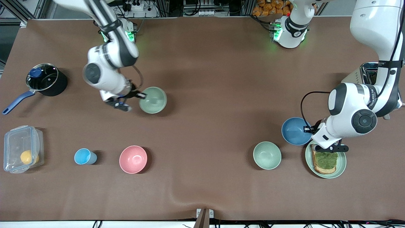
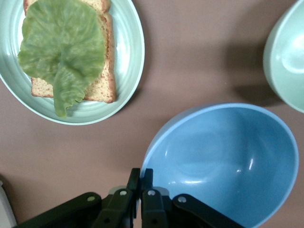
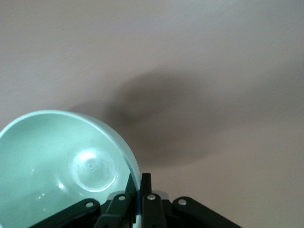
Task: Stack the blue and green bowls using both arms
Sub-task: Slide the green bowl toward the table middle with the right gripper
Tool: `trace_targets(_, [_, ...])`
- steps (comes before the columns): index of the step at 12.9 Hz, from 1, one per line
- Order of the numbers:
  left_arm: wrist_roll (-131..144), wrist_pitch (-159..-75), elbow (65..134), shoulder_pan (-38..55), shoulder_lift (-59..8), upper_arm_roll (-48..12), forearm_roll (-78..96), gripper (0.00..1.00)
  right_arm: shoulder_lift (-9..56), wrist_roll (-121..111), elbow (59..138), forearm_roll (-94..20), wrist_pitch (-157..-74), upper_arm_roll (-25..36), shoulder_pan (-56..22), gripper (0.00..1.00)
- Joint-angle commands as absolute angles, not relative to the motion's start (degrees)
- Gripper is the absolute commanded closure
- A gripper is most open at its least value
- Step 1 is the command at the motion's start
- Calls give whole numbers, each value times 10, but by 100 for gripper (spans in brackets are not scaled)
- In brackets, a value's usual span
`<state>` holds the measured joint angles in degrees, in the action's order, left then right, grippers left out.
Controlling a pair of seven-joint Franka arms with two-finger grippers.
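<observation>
You had both bowls already pinched by the rim, so what mattered was the wide stretch of table (image 1: pixel 215 79) between them. Your right pincer (image 1: pixel 139 95) was clenched on the rim of the green bowl (image 1: pixel 153 100), one finger inside and one outside in the right wrist view (image 3: pixel 137 190); the bowl looked tilted and possibly just off the table, toward the right arm's end. Your left pincer (image 1: pixel 308 129) was clamped the same way on the rim of the blue bowl (image 1: pixel 295 130), also tipped in the left wrist view (image 2: pixel 141 183), toward the left arm's end, just beside the plate with toast and lettuce (image 1: pixel 340 164) and near the other green bowl (image 1: pixel 267 155). From the green bowl, the blue one lay well apart, along the table's length and somewhat nearer the front camera. Each arm held the bowl at its own end, so I judge the stack had to be made somewhere between them, over the middle, with one bowl brought above the other's open mouth. Which went under I could not tell.
</observation>
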<state>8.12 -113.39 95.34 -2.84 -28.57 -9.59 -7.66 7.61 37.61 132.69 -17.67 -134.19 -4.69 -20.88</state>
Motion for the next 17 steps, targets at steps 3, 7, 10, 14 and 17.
trace_targets(3, [101,-1097,928,-24,-274,-113,-31,100,111,561,1249,-194,-1358,-41,-317,100])
trace_targets(7, [141,-1097,929,-4,-278,-113,-28,100,193,684,1210,-193,-1472,-40,-412,100])
trace_targets(10, [163,-1097,931,3,-279,-114,-28,100,227,735,1185,-192,-1504,-40,-446,100])
trace_targets(14, [168,-1097,928,4,-277,-115,-28,100,254,751,1179,-192,-1534,-39,-473,100])
trace_targets(17, [170,-1097,913,5,-276,-115,-29,100,265,763,1178,-189,-1540,-34,-490,100])
